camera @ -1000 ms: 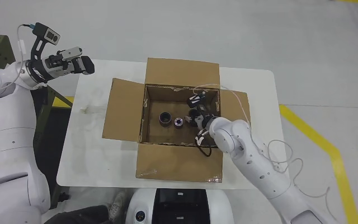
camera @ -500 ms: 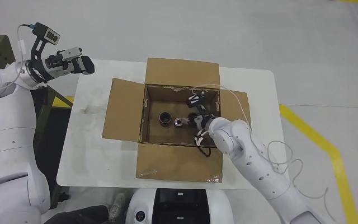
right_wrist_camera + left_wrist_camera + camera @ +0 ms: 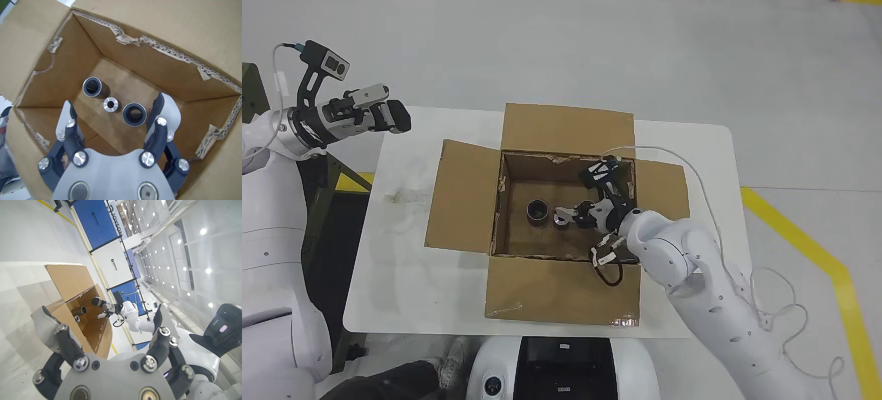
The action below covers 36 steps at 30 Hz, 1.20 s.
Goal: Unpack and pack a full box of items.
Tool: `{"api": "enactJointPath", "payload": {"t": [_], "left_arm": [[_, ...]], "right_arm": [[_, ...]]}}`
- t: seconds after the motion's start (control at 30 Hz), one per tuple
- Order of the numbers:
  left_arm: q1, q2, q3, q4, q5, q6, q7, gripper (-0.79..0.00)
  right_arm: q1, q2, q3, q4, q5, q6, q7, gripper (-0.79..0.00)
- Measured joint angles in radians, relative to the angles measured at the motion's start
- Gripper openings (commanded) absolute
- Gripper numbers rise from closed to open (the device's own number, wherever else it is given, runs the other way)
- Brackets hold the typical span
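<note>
Right jaws spread within box (image 3: 151, 75) rim; walls well clear.

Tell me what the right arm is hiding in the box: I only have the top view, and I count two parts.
Observer: There are three. The right wrist view shows a second dark tube standing beside the silver bush, on the far side from the first tube.
Operator: Is the right hand holding any of them?
Observer: No. The right hand is open above them and touches none.
Operator: And the left hand?
Observer: The left hand is open too, and empty.
</note>
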Motion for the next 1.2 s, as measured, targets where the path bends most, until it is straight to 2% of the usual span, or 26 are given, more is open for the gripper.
{"api": "enactJointPath", "payload": {"t": [0.27,0.5,0.83,1.2], "left_arm": [[0.000,0.000,0.000,0.000,0.000,0.000,0.000,0.000],[0.000,0.000,0.000,0.000,0.000,0.000,0.000,0.000],[0.000,0.000,0.000,0.000,0.000,0.000,0.000,0.000],[0.000,0.000,0.000,0.000,0.000,0.000,0.000,0.000]], "right_arm": [[-0.086,0.014,0.080,-0.107,0.130,-0.041,-0.001,0.000],[-0.203,0.032,0.192,-0.189,0.258,-0.078,-0.018,0.000],[-0.347,0.055,0.342,-0.244,0.383,-0.128,-0.053,0.000],[-0.499,0.076,0.542,-0.288,0.545,-0.123,-0.068,0.000]]}}
